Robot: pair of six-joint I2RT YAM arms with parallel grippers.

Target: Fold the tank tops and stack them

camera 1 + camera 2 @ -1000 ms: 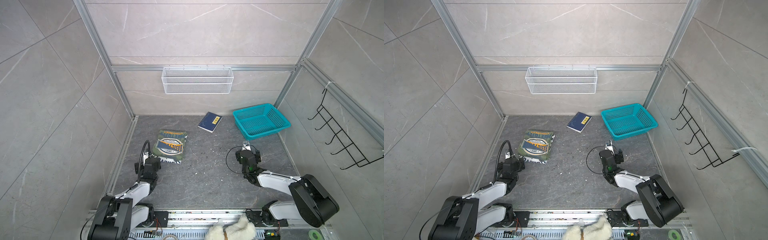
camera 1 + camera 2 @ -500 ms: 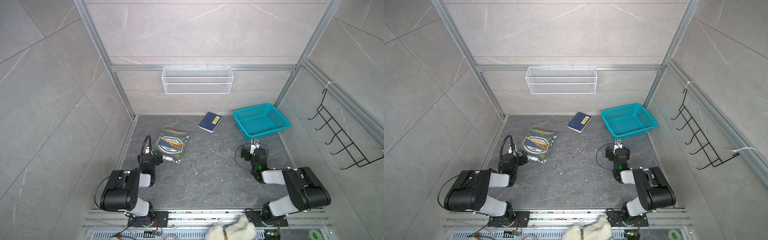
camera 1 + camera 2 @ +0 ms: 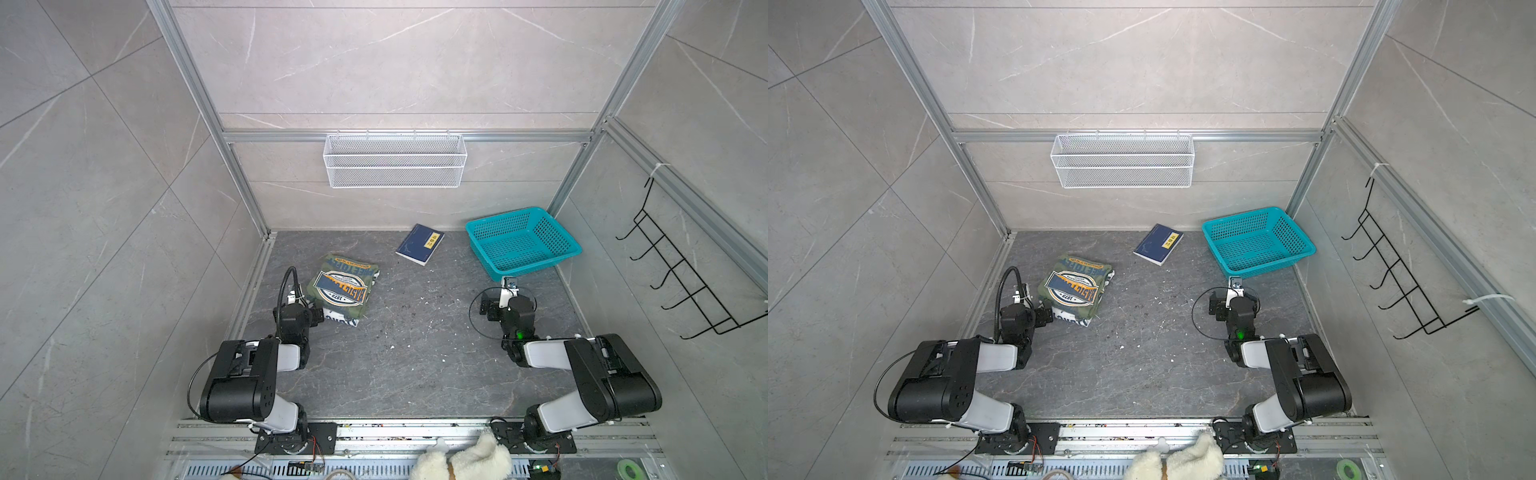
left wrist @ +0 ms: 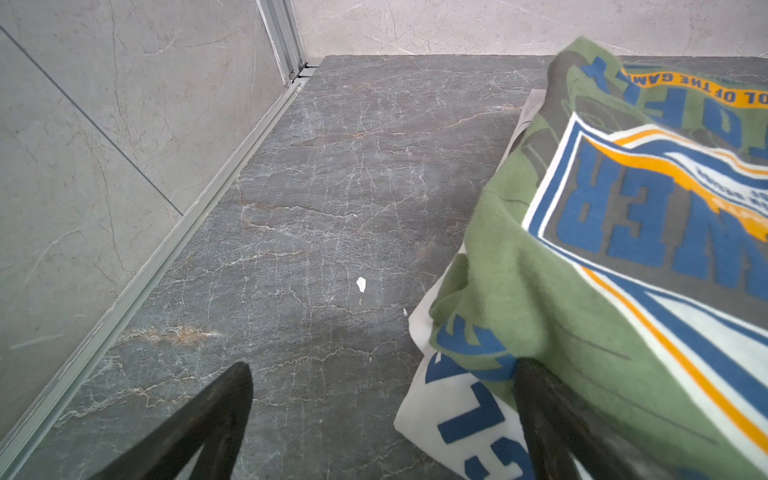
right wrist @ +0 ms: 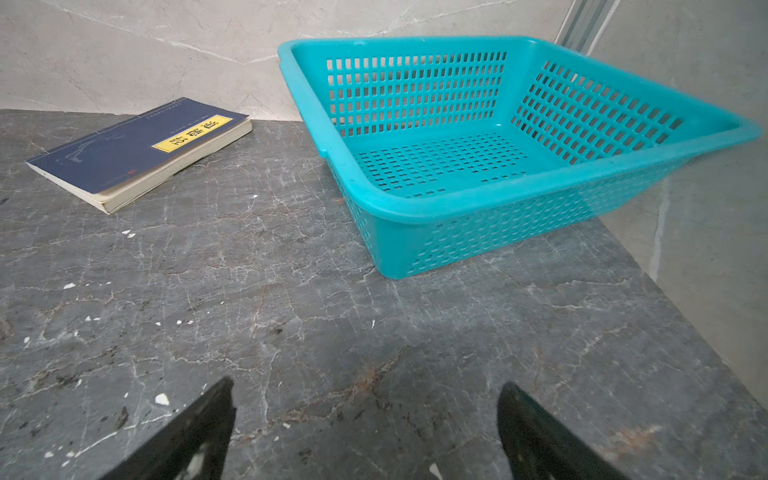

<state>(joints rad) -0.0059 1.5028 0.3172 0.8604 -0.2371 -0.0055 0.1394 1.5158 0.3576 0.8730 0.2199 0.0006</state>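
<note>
The left gripper sits at the near left corner of the folded stack. Its fingers are spread wide, one against the cloth's edge, pinching nothing. The olive green tank top lies folded, badge up, on the white tank top, left of the table's middle. Farther back lie a navy book and a teal basket. The right gripper is near the basket, fingers spread and empty.

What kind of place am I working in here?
Probably a robot test cell mocked up as a tiled laundry or bathroom corner: aluminium framing around stone-look wall panels, a white wire shelf on the back wall, a black hook rack on the side.
</note>
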